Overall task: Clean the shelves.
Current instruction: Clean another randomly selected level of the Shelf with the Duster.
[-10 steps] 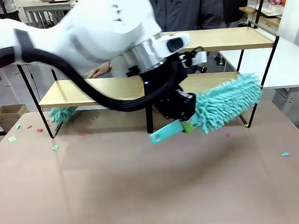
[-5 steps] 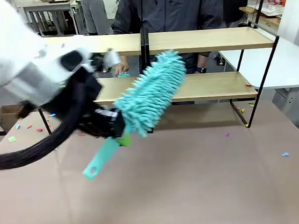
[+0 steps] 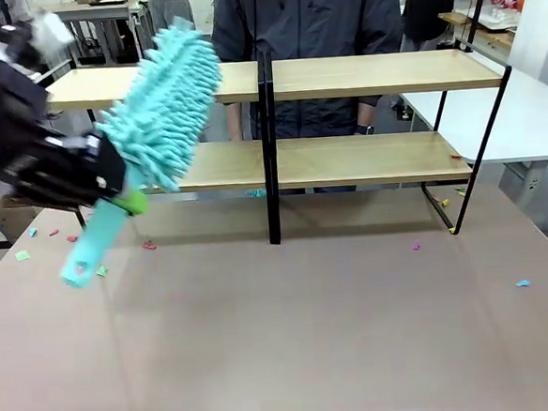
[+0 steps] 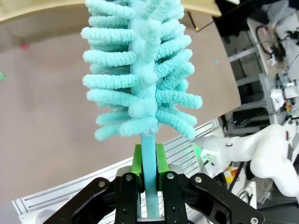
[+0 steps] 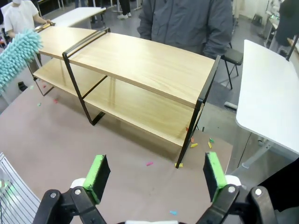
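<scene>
While its green pads are clamped on the flat turquoise handle, a fluffy turquoise chenille duster is held tilted by the left gripper, the head pointing up and away from the fingers. Just beyond the duster's tip, the wide two-tier light-wood shelves on a thin black metal frame are seen on the brown table. The right gripper is held open above the table, with the shelves ahead of it. Behind them a person in a dark jacket is standing.
</scene>
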You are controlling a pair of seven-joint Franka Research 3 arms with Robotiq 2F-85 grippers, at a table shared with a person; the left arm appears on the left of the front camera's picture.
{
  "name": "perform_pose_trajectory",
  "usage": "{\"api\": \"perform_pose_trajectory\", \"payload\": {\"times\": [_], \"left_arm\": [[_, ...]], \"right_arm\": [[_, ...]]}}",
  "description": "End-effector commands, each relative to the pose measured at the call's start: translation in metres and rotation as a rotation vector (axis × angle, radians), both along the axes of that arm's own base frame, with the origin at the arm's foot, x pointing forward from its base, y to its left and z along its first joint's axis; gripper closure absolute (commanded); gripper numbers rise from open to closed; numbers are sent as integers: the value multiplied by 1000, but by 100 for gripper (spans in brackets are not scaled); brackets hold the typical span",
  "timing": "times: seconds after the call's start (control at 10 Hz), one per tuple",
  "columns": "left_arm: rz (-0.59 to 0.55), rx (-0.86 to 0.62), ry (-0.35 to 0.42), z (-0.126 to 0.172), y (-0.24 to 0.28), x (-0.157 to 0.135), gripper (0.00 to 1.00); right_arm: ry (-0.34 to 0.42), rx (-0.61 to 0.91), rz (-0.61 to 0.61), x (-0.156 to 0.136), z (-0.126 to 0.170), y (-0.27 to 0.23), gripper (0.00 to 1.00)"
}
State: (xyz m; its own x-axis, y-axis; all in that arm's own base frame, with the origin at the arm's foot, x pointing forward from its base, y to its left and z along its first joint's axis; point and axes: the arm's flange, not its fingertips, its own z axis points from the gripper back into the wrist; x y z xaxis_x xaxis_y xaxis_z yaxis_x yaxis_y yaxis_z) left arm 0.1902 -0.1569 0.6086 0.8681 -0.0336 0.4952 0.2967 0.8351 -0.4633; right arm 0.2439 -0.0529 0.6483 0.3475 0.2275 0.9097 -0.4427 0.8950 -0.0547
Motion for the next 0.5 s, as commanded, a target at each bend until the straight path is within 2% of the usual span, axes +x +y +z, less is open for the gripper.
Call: {"api": "perform_pose_trajectory", "payload": {"times": [0.0, 0.3, 0.4], "left_arm": [[-6, -79, -34, -61, 50, -36, 87], [57, -132, -87, -60, 87, -47, 87], [74, -155, -59, -61, 96, -44, 87]], "right_arm": [[-7, -5, 5, 0, 0, -1, 0], [-7, -5, 5, 0, 0, -1, 0], [-7, -5, 5, 0, 0, -1, 0]]}}
